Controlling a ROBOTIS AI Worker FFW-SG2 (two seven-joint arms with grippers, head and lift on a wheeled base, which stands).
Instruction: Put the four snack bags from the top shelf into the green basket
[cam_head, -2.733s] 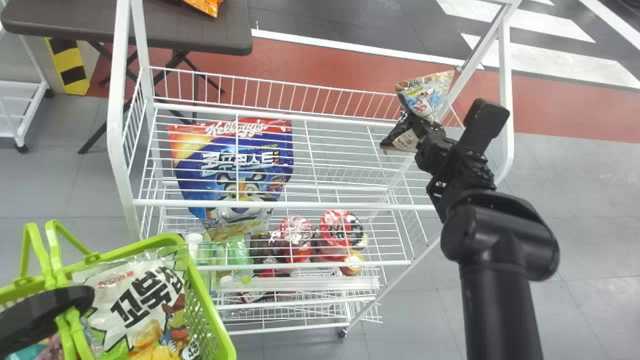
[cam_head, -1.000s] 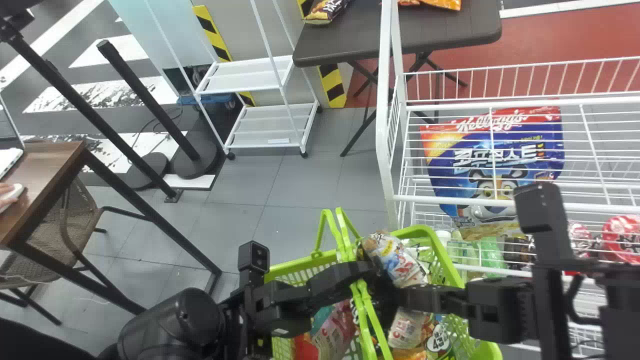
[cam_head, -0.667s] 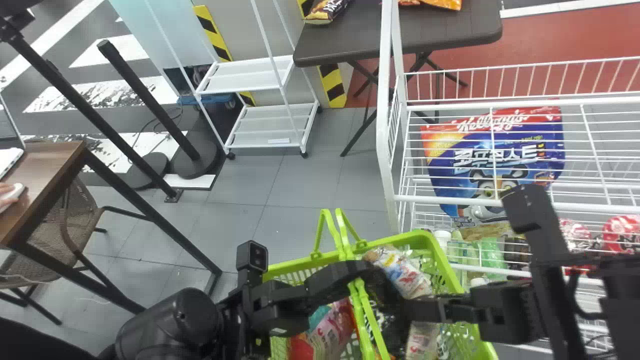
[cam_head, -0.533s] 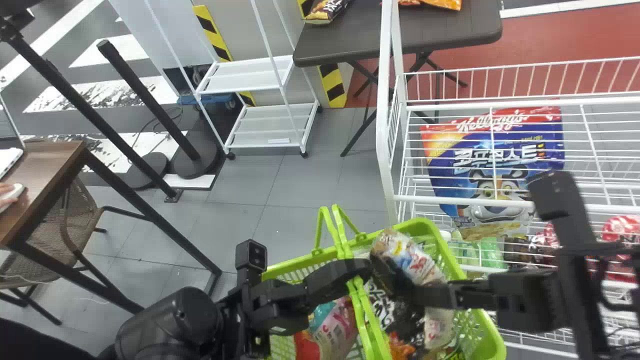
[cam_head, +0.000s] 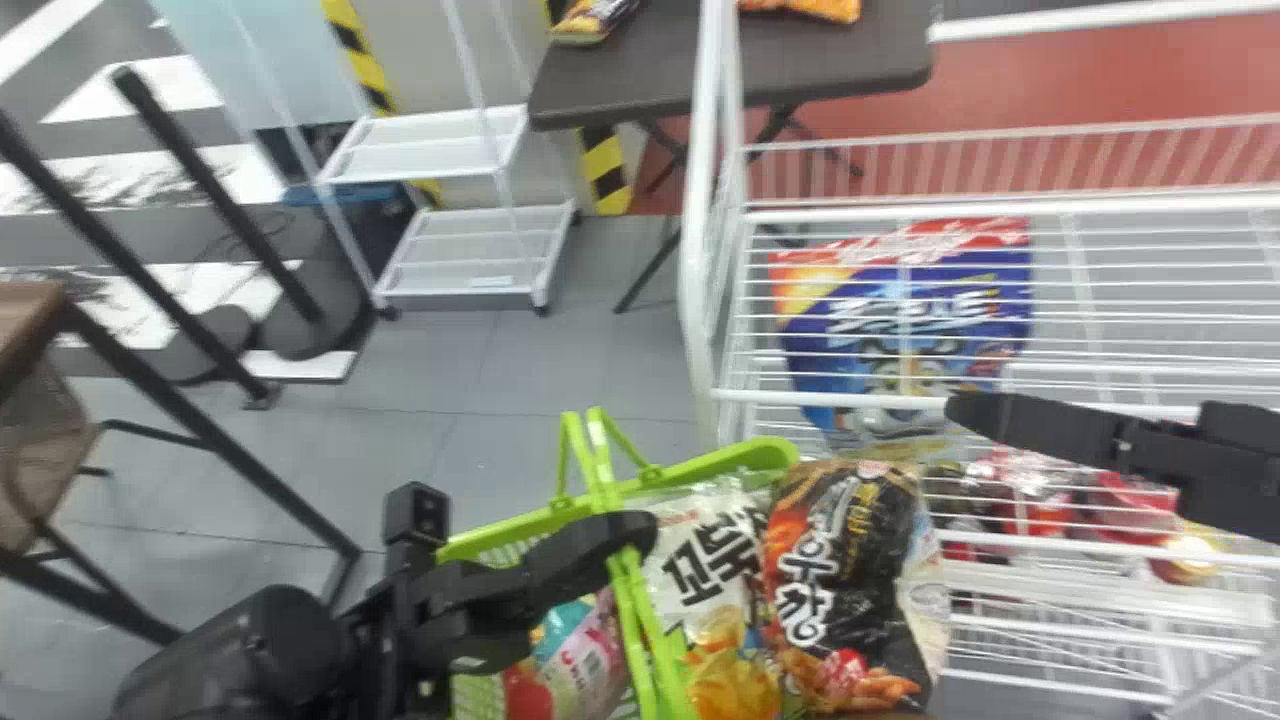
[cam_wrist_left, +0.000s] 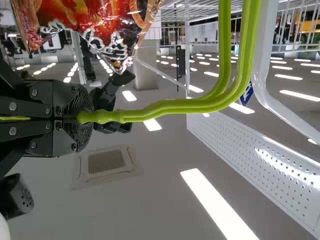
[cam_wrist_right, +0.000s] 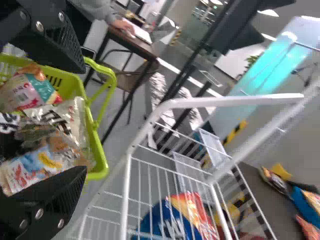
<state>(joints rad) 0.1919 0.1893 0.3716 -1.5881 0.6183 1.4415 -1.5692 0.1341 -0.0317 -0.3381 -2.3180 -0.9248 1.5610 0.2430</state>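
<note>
A: Layout?
B: White metal wire rack (cam_head: 695, 290) beside green plastic basket (cam_head: 765, 452). Glossy black printed snack bag (cam_head: 850, 570) lies inside, high toward the rack.
A: Right gripper (cam_wrist_right: 85, 120)?
B: Spread, released, apart from the bag. Advise: retreat wide, snagging no film.
A: Left gripper (cam_wrist_left: 82, 117)?
B: Clenched on slim green handles (cam_wrist_left: 190, 104). Keep level; a tilt could spill the bag.

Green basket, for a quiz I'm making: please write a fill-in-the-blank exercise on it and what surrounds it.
The ____ gripper is shut on the handles of the basket.
The right gripper is not shut but ____.
The big blue bag is in a ____ wire rack.
Missing words: left; open; white.
</note>
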